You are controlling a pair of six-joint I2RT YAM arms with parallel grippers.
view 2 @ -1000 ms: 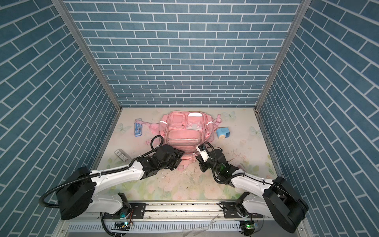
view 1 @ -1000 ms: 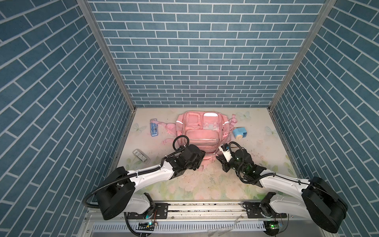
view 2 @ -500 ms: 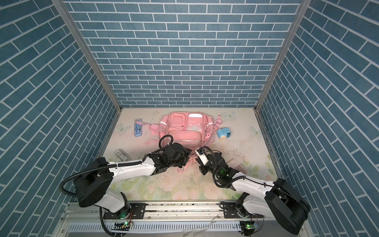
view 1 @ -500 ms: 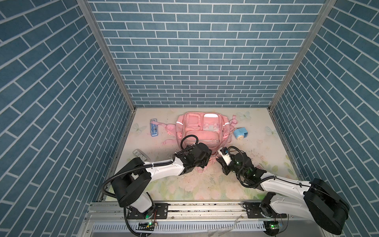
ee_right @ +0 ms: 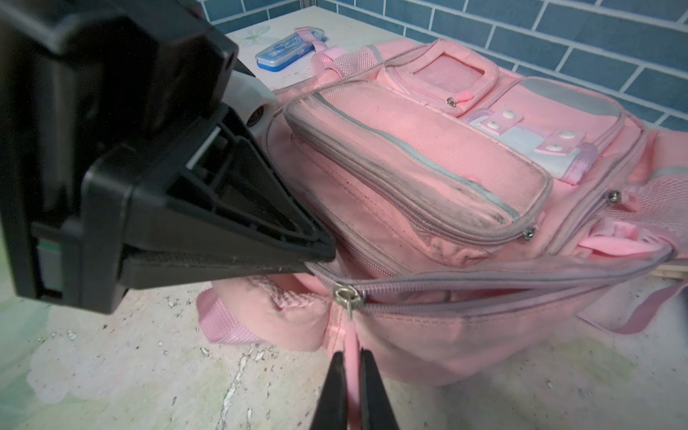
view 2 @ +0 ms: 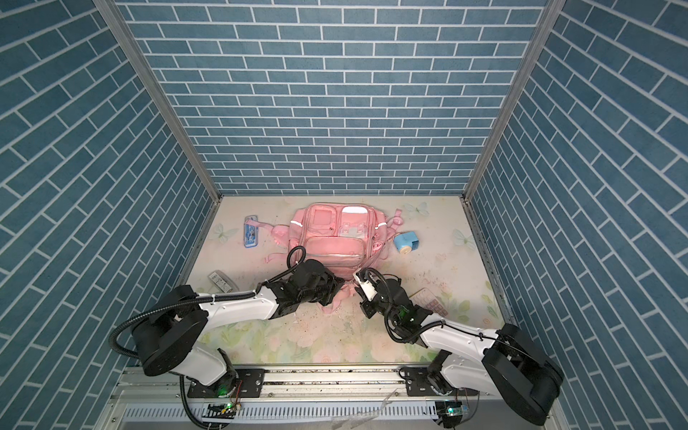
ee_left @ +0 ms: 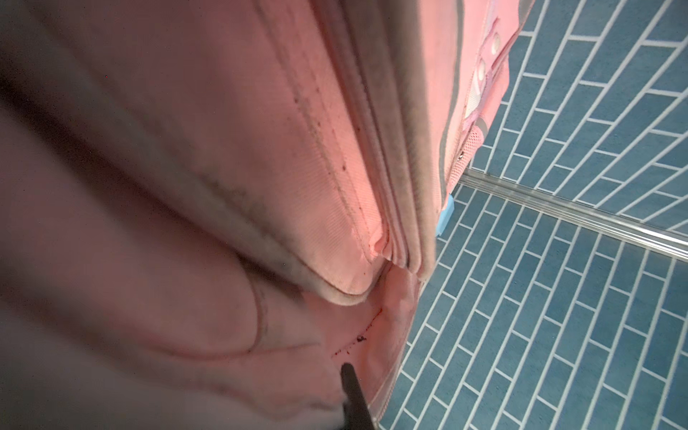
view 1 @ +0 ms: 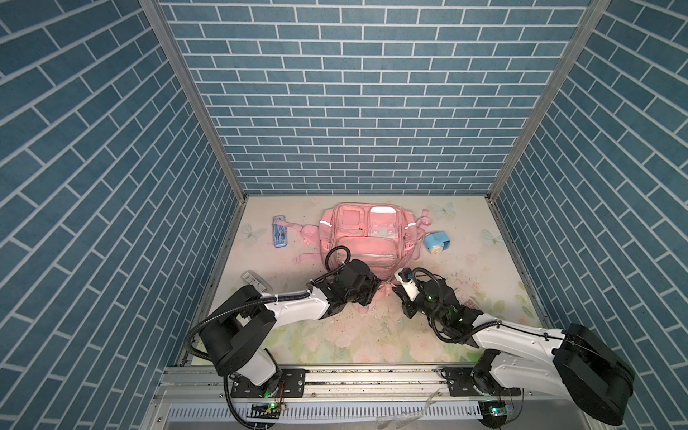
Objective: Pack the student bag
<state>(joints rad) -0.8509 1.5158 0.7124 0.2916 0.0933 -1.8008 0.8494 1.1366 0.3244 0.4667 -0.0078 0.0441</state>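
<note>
**A:** Blue brick walls close off three sides, and the table (view 1: 376, 344) has a pale flower print. Where is the student bag (view 1: 359, 253)?

**B:** Flat on the table, in the middle and toward the back wall, front face up. It is soft pink fabric, grubby grey along the seams and zips. There is a short silver strip on each side. A square pocket and a clear window pocket sit side by side at the far end, and one wide pocket crosses the near half. Pink straps trail out to the left.

**A:** Which way does it run?

**B:** Its long axis goes from the back wall toward the arms. The end with the two small pockets faces the wall. The end with the long grey zip faces the arms, and that zip gapes open beyond its slider (ee_right: 344, 293).

**A:** And the hands?

**B:** The left hand (ee_right: 322, 258) is clenched on the bag's edge, right at the end of that zip. The right hand (ee_right: 350, 357) is pinched tight on the pink zip pull (ee_right: 350, 331) hanging from the slider. The left wrist view is mostly filled with blurred pink fabric.

**A:** Anything else on the table?

**B:** A blue pencil case (view 1: 280, 231) lies left of the bag with a strap end across it. A small light-blue gadget (view 1: 436, 244) sits just beside the bag's right side. A flat grey packet (view 1: 255, 281) lies near the left wall.
</note>
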